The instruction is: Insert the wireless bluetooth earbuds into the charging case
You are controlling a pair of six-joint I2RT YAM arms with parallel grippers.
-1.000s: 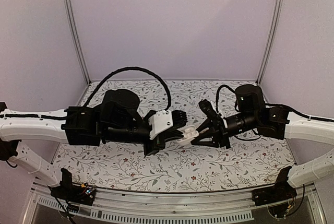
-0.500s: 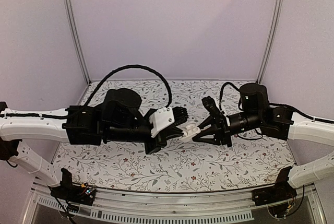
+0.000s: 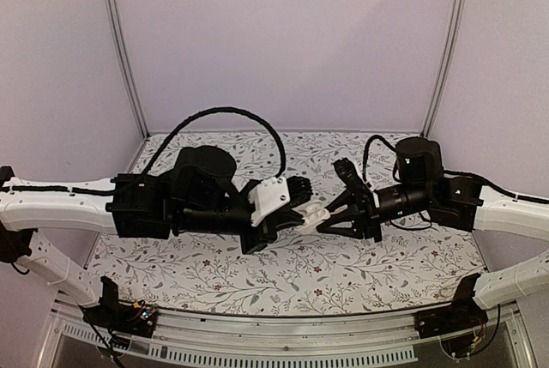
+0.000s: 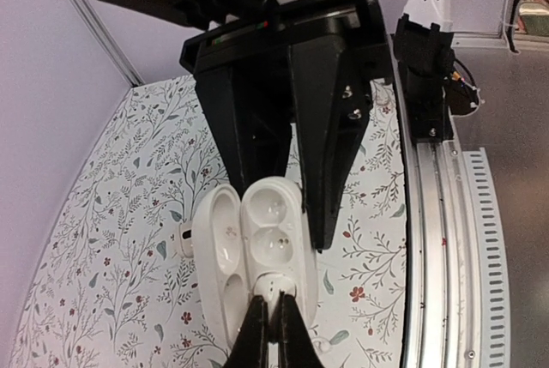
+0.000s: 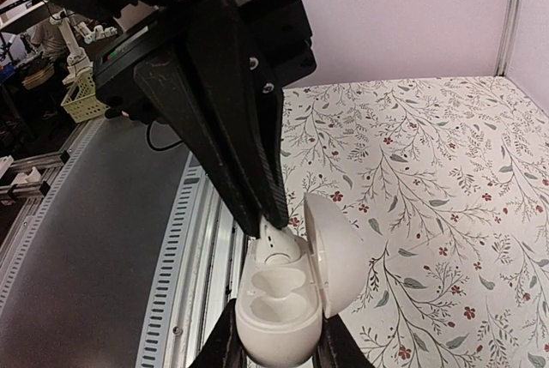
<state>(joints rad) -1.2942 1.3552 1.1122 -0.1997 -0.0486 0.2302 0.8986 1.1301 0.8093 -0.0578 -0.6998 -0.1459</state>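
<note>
charging case (image 5: 274,329) hung in the air above the flowered worktop (image 3: 257,274), clamped by its lower body in the right claw (image 5: 279,346), its lid (image 5: 336,256) standing open to one side. the left claw (image 4: 273,321) faced it from the opposite side, pinched narrow on a white earbud (image 5: 279,244) whose lower end sat down inside the open body of the case. seen from above, the two claws stood tip to tip over the middle of the worktop
</note>
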